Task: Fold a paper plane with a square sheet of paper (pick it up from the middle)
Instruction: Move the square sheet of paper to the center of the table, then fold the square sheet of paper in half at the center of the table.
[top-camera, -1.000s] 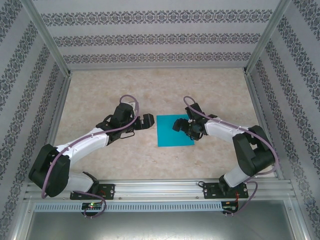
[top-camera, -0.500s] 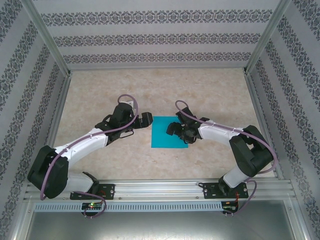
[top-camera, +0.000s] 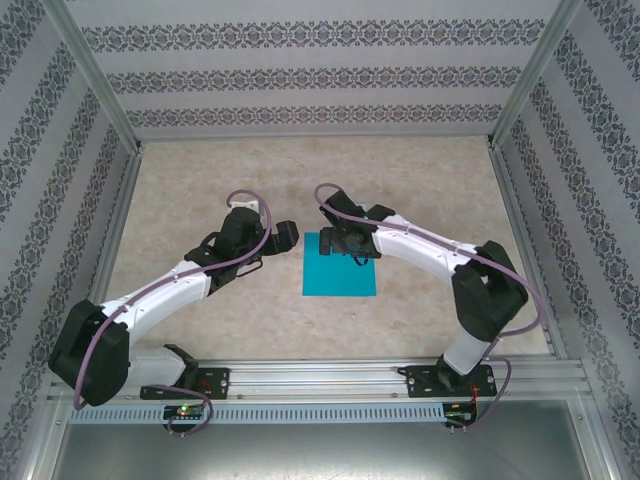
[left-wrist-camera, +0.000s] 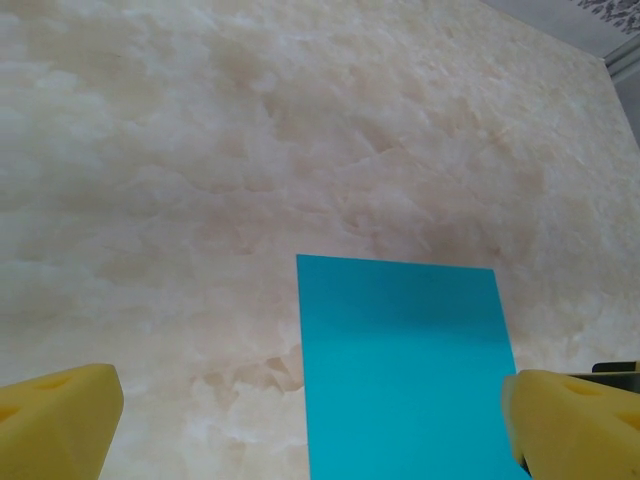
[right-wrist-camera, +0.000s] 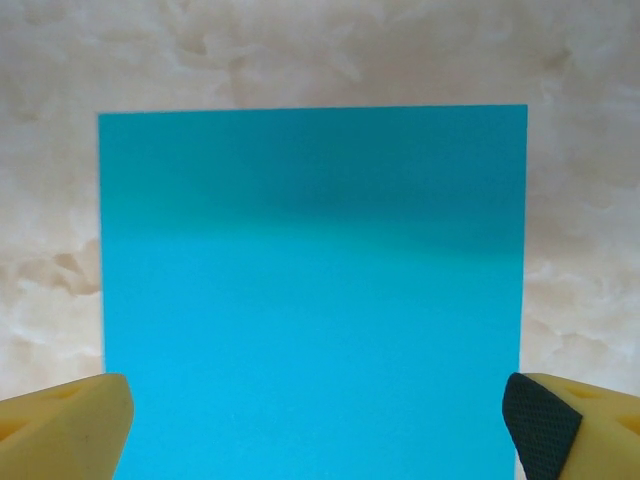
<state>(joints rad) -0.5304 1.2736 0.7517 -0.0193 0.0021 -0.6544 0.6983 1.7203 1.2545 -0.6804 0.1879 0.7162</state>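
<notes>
Teal-blue square sheet of thin paper (top-camera: 340, 272) lies flat on the table, between the two arms and a little nearer the right one. No crease, raised edge or turned corner shows on it in either wrist view, so I judge that folding has not yet begun. The pick-up from the middle, every fold, and the pointed dart itself are all left to do.

The right gripper (top-camera: 338, 244) hangs over the sheet's far edge with its jaws spread wide and nothing in them. In its own camera the yellow fingertips (right-wrist-camera: 62, 425) stand at the two side edges of the sheet (right-wrist-camera: 310, 290). Whether they touch the paper I cannot tell.

The left gripper (top-camera: 286, 238) sits just beside the sheet's far-left corner, also wide open and empty, with the paper (left-wrist-camera: 405, 370) lying towards its right finger.

The table (top-camera: 230, 180) is a smooth, beige, marble-patterned surface. Walls of grey and white striped floral wallpaper (top-camera: 300, 80) close it in on three sides, held by aluminium frame posts (top-camera: 92, 78), and a metal rail (top-camera: 320, 376) along the near edge carries both arm bases.
</notes>
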